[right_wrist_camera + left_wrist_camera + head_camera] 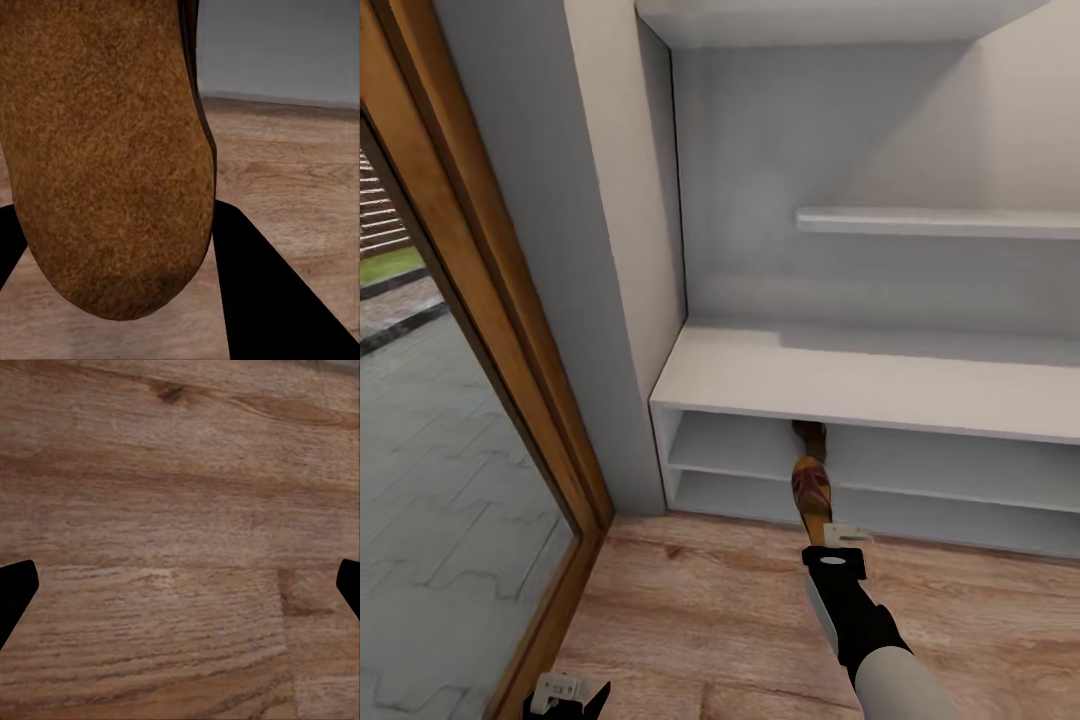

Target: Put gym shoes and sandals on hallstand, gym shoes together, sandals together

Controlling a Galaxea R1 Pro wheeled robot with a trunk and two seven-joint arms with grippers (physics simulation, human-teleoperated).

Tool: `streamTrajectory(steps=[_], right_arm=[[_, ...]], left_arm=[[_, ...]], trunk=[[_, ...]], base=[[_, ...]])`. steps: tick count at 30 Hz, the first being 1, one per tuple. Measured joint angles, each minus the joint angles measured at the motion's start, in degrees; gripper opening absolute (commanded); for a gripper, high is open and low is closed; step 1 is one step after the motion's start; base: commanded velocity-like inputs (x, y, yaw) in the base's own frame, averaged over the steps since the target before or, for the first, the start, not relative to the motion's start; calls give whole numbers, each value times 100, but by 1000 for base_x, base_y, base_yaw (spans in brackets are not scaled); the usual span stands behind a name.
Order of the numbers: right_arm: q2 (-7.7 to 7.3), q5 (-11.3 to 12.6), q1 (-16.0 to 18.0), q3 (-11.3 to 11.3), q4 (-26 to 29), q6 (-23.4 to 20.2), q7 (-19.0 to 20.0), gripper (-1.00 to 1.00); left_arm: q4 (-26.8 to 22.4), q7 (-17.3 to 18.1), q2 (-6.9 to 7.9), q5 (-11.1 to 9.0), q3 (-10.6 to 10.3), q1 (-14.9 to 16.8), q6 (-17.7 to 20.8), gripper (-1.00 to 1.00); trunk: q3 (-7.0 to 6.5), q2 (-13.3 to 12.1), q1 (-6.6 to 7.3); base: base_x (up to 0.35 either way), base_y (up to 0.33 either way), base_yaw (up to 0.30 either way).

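Placement step in hand: my right gripper (830, 535) is clamped on one dark brown strappy leather sandal with a tan footbed (811, 483), and I hold it out toward the wide pale grey-white hallstand with open shelf levels (860, 385). In the head view the sandal runs lengthwise straight out from my fingertips, its far end poking in under the bench top at the upper open shelf level, its near end at the gripper; whether it touches a shelf board I cannot tell. In the right wrist view the sandal's rough brown sole (105, 150) sits between my two dark fingers (255, 277), close against the camera, with light brown wood-plank corridor floor (285, 172) and the grey base of the rack behind it. So the sandal is off the floor, at the rack's front, near its left end by the grey wall (600, 250). Next move, as I judge it: push further in so the whole sole is over a shelf, lower until it rests, then let go and pull straight back without dragging it out. Risk: release too early and it tips onto the floor. My left gripper (565, 695) hangs low near the wooden door frame (510, 330), fingers spread apart, holding nothing, with bare floor planks (180, 510) below it. Another brown sandal is on the upper shelf level, just beyond the held one; other shoes not seen from here.
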State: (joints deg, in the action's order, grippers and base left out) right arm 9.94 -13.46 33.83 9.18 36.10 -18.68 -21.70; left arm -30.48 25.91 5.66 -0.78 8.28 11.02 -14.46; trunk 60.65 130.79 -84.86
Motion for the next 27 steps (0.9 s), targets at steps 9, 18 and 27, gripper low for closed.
streamTrajectory(steps=[9, 18, 27], right_arm=[[-1, -2, -1, 0, 2, -2, 0, -100], [-1, 7, -1, 0, -2, 0, 19, -100], [0, 976, -1, -15, -8, -13, 31, -100]], left_arm=[[2, 0, -1, -1, 0, 1, 1, 100], [2, 0, -1, -1, 0, 1, 0, 100], [2, -1, -1, -2, -1, 1, -5, 100]], trunk=[[24, 0, -1], [24, 0, 1], [24, 0, -2]], base=[[36, 0, 86], [243, 0, 2], [57, 0, 0]])
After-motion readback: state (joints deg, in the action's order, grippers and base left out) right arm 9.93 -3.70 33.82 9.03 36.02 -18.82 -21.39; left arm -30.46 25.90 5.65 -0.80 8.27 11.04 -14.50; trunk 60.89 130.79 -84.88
